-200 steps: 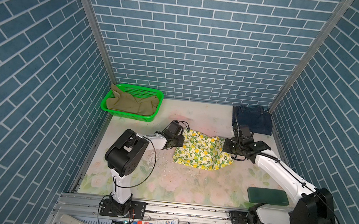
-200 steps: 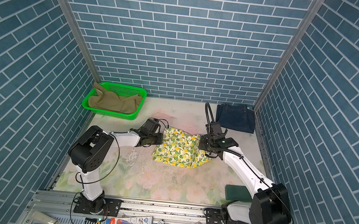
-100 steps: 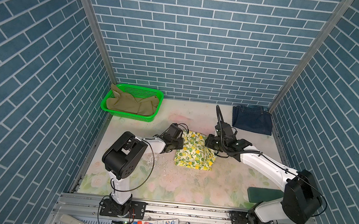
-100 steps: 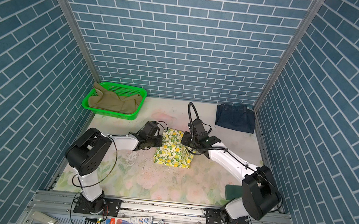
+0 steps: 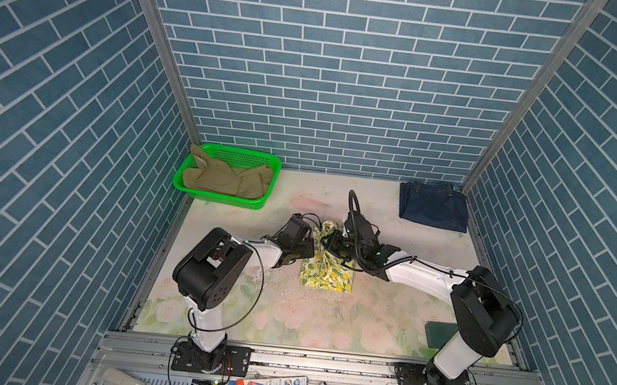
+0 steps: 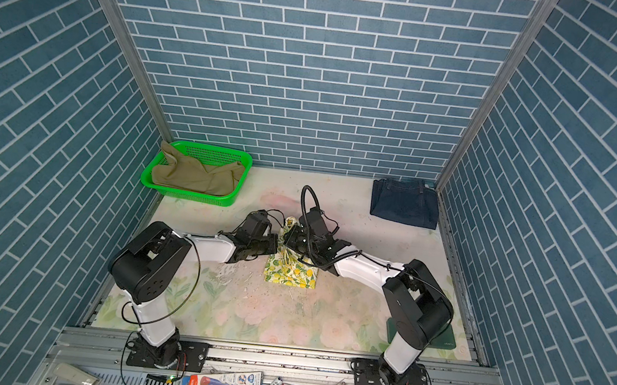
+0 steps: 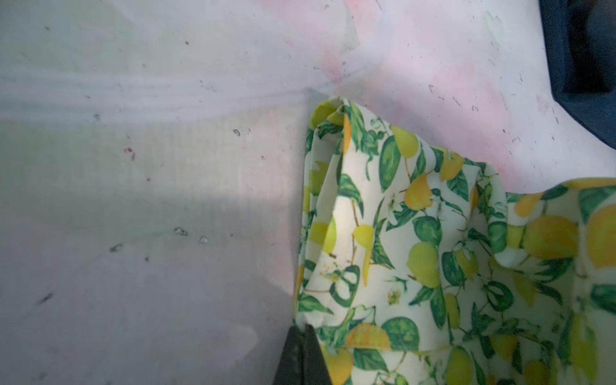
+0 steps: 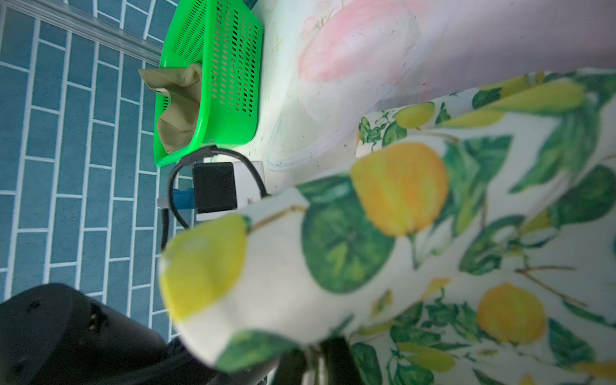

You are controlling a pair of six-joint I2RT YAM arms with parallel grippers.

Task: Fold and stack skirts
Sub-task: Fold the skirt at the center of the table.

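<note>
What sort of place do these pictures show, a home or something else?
Most likely a robot test cell, not a home. Blue brick-pattern wall panels enclose one small flower-printed tabletop, two white-and-black robot arms are bolted to a metal rail at its front, and both reach a cream lemon-print cloth skirt.

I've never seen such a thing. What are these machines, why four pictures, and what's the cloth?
It is a robot: a left arm and right arm at a table, each ending in a gripper. Two pictures look down from above; two come from cameras on the wrists. The left gripper is pinched shut on the edge of a lemon-print skirt; the right gripper is among its folds, grip unclear. A denim skirt lies folded at the back; a khaki skirt sits in a basket.
</note>
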